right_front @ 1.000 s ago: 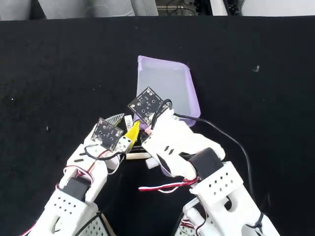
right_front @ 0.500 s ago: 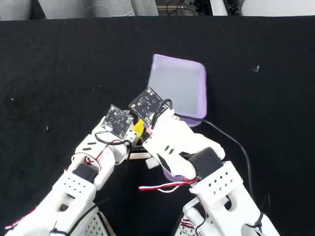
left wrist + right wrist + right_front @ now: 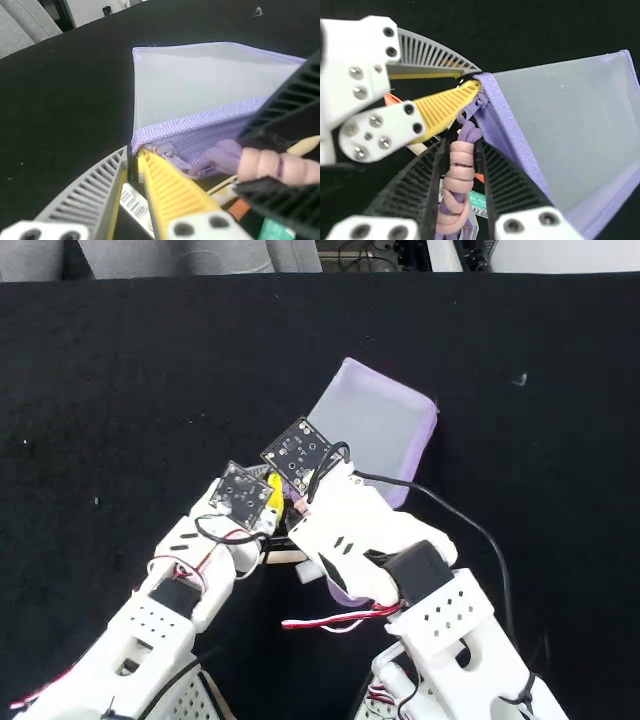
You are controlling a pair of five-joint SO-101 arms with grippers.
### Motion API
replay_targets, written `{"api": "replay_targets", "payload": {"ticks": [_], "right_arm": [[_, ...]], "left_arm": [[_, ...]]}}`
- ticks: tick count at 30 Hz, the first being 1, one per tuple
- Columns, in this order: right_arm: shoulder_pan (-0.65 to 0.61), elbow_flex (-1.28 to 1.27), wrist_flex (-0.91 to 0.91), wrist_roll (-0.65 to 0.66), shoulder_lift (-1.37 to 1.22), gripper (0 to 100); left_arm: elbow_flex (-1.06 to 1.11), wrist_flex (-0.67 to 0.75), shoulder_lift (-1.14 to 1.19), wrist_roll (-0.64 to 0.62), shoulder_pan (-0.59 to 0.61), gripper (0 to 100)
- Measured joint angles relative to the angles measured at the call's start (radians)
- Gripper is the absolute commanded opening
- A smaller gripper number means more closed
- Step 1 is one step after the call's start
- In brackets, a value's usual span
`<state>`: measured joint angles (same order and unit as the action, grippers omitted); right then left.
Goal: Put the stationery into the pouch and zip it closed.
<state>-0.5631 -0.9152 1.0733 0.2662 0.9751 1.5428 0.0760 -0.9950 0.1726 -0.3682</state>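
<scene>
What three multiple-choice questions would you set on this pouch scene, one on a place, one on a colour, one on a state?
1. Where does the left gripper grip the pouch?
A. its corner by the zip end
B. its far edge
C. the middle of its clear face

2. What colour is the pouch's trim?
A. green
B. purple
C. red

3. What state is the right gripper in?
A. open over the table
B. shut on a pencil
C. shut on the zip pull

Answers: 1 A, its yellow and grey jaws meet on that corner; 2 B, the edges and zip tape are purple; 3 C, its black jaws clamp the braided cord.
</scene>
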Motion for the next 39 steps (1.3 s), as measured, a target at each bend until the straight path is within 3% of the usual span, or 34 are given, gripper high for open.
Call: {"api": "replay_targets", "payload": {"ticks": [11,21,24,31,39], "right_arm": [[0.077,0.002,-0.005,-0.002,0.0,1.1],[0.083,0.058,0.135,0.0,0.005,1.2],[0.081,0.058,0.137,0.0,0.005,1.8],[0.038,-0.046,-0.017,-0.008,0.005,23.8],[-0.075,-0.198,-0.203,-0.071,0.005,21.0]], "left_arm": [[0.078,0.0,-0.173,0.0,0.15,3],[0.08,-0.003,-0.183,0.0,0.296,3],[0.077,-0.077,-0.193,0.0,0.298,3],[-0.006,-0.276,-0.195,-0.005,0.298,3],[-0.043,-0.29,-0.195,-0.262,0.299,3]]}}
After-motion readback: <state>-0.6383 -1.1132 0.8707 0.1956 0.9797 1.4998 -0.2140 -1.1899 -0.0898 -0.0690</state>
